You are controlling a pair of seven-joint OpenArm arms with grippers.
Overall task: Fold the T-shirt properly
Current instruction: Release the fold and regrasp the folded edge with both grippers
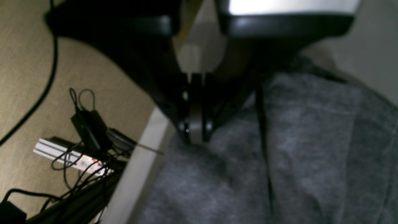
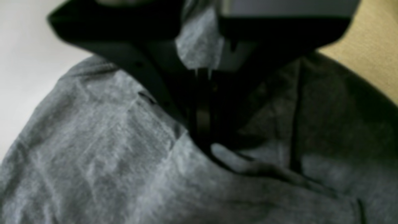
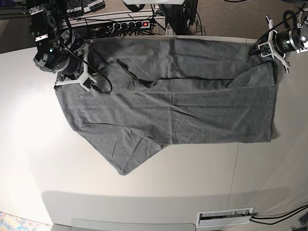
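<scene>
The grey T-shirt (image 3: 183, 110) lies spread across the white table (image 3: 144, 192), its far edge folded over toward the middle and one sleeve pointing to the front left. At the shirt's far right corner my left gripper (image 3: 266, 49) is shut on the cloth. In the left wrist view the left gripper (image 1: 195, 137) pinches the T-shirt (image 1: 311, 140) at the table's edge. My right gripper (image 3: 85, 82) is shut on the far left corner. In the right wrist view the right gripper (image 2: 202, 140) grips a raised fold of the T-shirt (image 2: 93, 140).
A power strip (image 3: 132, 24) and tangled cables lie beyond the table's far edge. In the left wrist view the table edge (image 1: 140, 168) drops to a carpeted floor with an aluminium rail (image 1: 68, 154) and cables. A white slotted plate (image 3: 225, 216) sits at the front.
</scene>
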